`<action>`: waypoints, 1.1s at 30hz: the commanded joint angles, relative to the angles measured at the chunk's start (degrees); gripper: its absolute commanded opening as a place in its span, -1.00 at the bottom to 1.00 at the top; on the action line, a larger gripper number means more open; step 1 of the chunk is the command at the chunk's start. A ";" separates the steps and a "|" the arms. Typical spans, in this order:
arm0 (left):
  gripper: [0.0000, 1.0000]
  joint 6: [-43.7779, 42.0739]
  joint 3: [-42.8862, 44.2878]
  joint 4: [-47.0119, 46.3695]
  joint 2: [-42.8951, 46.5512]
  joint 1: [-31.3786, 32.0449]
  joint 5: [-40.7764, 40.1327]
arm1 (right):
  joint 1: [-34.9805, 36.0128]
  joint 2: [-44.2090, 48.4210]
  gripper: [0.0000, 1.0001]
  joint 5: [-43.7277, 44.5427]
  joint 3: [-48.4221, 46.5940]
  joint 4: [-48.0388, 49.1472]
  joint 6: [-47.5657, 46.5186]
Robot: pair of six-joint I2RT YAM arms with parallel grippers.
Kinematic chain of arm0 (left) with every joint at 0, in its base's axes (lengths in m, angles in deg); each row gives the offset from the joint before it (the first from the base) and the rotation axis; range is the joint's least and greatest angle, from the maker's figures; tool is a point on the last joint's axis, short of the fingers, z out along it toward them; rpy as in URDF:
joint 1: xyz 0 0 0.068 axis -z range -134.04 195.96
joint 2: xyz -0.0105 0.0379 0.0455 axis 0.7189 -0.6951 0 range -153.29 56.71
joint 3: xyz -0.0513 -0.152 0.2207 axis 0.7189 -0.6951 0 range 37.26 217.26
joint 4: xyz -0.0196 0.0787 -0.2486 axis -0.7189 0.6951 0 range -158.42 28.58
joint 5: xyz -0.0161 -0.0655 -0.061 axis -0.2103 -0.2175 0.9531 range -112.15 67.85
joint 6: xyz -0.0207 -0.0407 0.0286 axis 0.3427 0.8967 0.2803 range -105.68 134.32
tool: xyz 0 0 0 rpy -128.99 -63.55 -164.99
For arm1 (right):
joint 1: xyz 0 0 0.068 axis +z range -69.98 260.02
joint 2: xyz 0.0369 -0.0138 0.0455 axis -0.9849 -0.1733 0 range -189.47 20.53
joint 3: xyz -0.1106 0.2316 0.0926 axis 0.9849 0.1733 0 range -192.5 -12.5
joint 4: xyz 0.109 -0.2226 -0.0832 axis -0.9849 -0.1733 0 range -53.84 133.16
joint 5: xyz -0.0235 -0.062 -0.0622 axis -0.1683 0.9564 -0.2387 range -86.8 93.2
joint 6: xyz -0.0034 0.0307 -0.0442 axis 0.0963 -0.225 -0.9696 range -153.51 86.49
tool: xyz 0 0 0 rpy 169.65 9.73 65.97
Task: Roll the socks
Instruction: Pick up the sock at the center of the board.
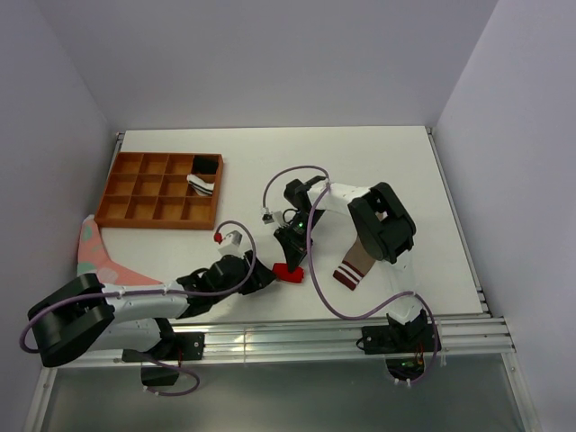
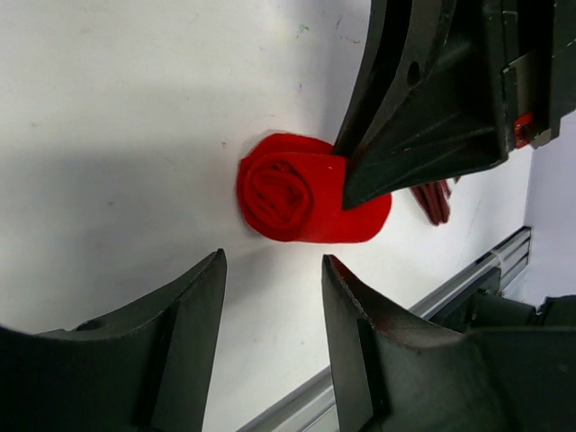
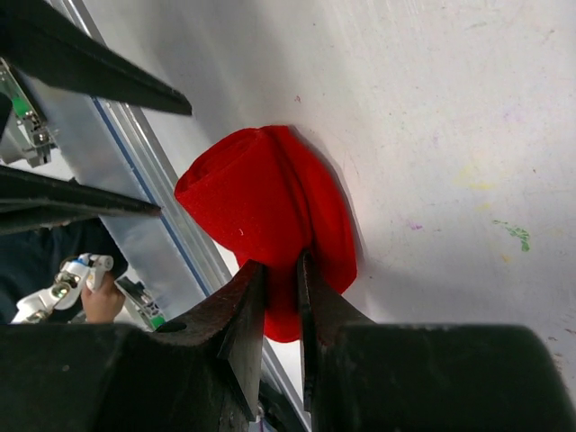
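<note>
The red sock point(image 1: 288, 272) lies rolled into a tight coil point(image 2: 290, 198) near the table's front edge. My right gripper point(image 3: 280, 263) comes down from above and is shut on the roll's loose outer flap point(image 3: 270, 216). My left gripper point(image 2: 274, 258) stands open just short of the roll, apart from it, with only bare table between its fingers. In the top view the left gripper point(image 1: 262, 274) is to the roll's left and the right gripper point(image 1: 290, 259) is over it. The tan-brown sock point(image 1: 354, 265) lies flat to the right, its striped cuff point(image 2: 434, 200) towards me, partly under the right arm.
A brown wooden compartment tray point(image 1: 153, 222) sits at the back left with a black-and-white rolled bundle point(image 1: 203, 177) in one cell. A pink and teal sock point(image 1: 97, 252) lies at the left edge. An aluminium rail point(image 1: 360, 326) runs along the near edge.
</note>
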 commanded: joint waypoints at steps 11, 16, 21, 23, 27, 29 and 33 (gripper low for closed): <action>0.08 19.68 -0.08 -10.65 -6.67 9.93 -17.57 | 0.13 -0.59 -0.74 5.59 3.72 9.31 8.39; 0.09 25.48 0.01 -12.66 -10.28 12.39 -21.53 | -0.66 0.11 -0.77 3.31 5.30 10.54 11.38; 0.09 29.97 -1.39 -15.04 -13.71 13.62 -24.25 | -1.98 -0.24 -0.79 -1.34 6.53 11.07 14.98; 0.09 31.64 -2.01 -16.27 -14.58 13.63 -24.87 | -2.33 -0.68 -0.79 -3.10 6.80 10.46 15.60; 0.09 32.17 -1.92 -17.50 -15.99 13.63 -25.40 | -3.03 -1.29 -0.79 -8.28 6.54 9.41 15.34; 0.09 32.87 -2.10 -18.30 -16.78 13.63 -26.01 | -3.12 -1.82 -0.79 -10.92 6.10 8.09 14.64; 0.09 33.93 -2.71 -20.93 -18.19 13.63 -26.63 | -3.12 -2.26 -0.79 -16.46 5.92 6.42 12.97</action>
